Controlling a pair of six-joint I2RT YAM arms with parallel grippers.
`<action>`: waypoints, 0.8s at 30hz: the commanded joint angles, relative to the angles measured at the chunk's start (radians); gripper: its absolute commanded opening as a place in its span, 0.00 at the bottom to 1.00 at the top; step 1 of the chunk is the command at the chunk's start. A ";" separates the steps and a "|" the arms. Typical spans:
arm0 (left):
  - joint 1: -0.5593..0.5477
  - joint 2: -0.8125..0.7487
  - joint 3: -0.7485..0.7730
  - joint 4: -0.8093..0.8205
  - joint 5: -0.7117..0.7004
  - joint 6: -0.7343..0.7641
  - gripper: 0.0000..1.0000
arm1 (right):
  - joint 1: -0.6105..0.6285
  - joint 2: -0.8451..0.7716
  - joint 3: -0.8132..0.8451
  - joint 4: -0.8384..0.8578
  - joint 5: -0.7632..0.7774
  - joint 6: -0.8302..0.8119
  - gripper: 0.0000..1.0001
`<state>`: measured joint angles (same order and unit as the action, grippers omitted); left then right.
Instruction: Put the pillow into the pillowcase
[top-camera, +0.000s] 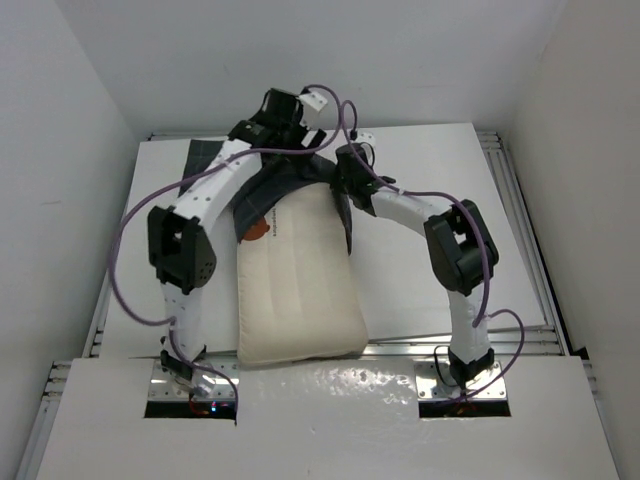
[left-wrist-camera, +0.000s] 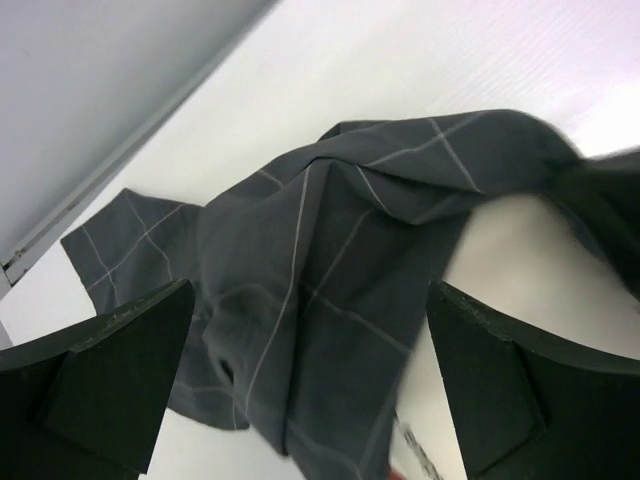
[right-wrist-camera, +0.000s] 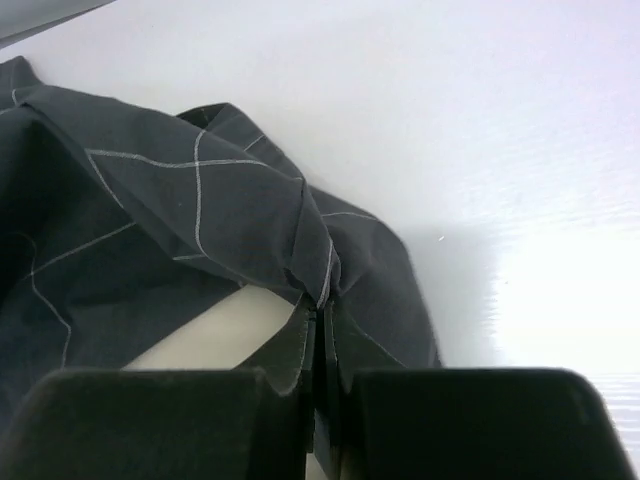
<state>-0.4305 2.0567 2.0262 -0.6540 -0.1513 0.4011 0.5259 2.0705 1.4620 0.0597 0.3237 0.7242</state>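
The cream-white quilted pillow (top-camera: 298, 285) lies lengthwise on the table between the arms, its far end under the pillowcase (top-camera: 290, 180), dark grey with thin light check lines, bunched at the far middle. My left gripper (top-camera: 283, 112) hangs open above the case; in the left wrist view its fingers (left-wrist-camera: 105, 380) stand wide apart over the crumpled cloth (left-wrist-camera: 330, 260). My right gripper (top-camera: 348, 170) is shut on the case's edge; in the right wrist view (right-wrist-camera: 322, 330) the cloth (right-wrist-camera: 190, 200) is pinched between the closed fingers, with pillow (right-wrist-camera: 220, 325) showing beneath.
The white table (top-camera: 440, 200) has a raised rail along its right edge (top-camera: 520, 230) and white walls on three sides. A corner of the case lies flat at the far left (top-camera: 200, 155). Purple cables loop off both arms.
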 joint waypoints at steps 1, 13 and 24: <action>0.048 -0.240 -0.032 -0.082 0.123 -0.097 1.00 | 0.002 -0.072 0.050 0.038 0.072 -0.135 0.00; 0.019 -0.391 -0.579 0.068 0.105 0.065 0.87 | -0.185 -0.029 0.035 0.026 -0.296 0.152 0.00; -0.016 -0.208 -0.549 0.353 0.001 0.005 0.64 | -0.216 0.025 -0.037 0.147 -0.478 0.225 0.00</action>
<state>-0.4274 1.8305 1.4250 -0.4450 -0.0982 0.4305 0.3042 2.0808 1.4246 0.1066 -0.0799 0.9169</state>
